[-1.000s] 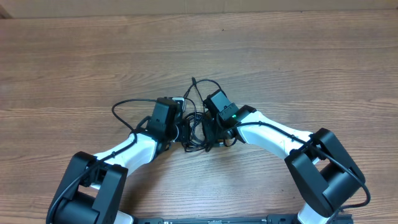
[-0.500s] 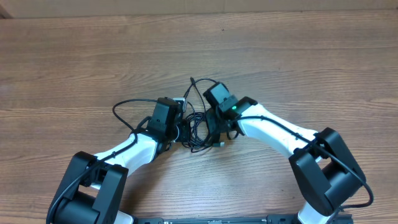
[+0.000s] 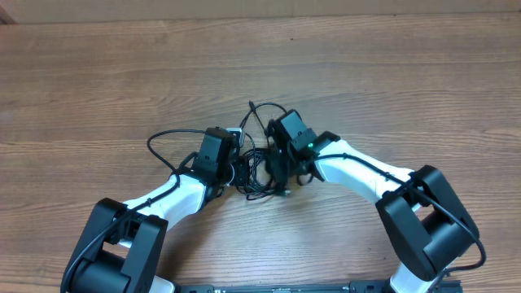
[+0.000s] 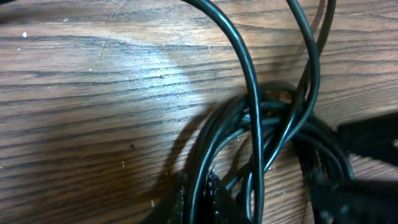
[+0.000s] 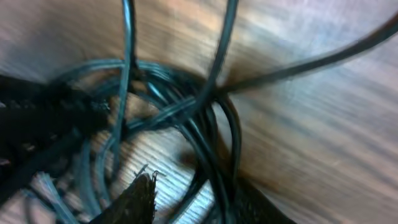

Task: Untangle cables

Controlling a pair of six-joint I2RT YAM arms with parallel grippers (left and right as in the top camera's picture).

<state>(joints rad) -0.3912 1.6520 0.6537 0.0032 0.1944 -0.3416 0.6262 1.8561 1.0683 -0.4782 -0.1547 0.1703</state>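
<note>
Cables sit in a loose coil on the counter between the two arms, with loose loops trailing off on the left arm's side and beyond the coil. Left jaws are closed on a few strands at the coil's edge, while right jaws stand parted with strands running loosely between them, clamping nothing. If the right jaws close on the whole bunch rather than one strand, pulling apart would likely cinch the coil tighter or drag it from the left jaws' thin hold.
</note>
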